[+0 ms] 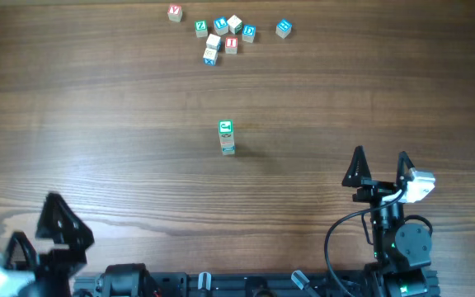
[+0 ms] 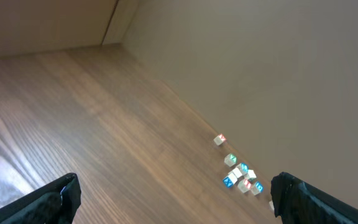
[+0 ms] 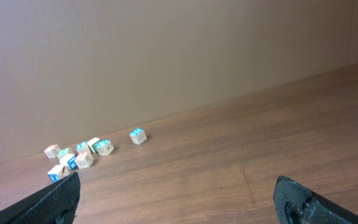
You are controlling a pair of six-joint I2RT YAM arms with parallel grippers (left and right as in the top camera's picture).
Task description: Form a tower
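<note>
The tower (image 1: 227,139) stands in the middle of the tabletop (image 1: 97,107), green face on top. Loose cubes (image 1: 221,35) sit in a bunch at the far edge. The left jaws are wide open and hold nothing. The right jaws are wide open too. Both are far from the tower.

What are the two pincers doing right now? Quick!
Left pincer: open, holding nothing.
Right pincer: open, holding nothing.
</note>
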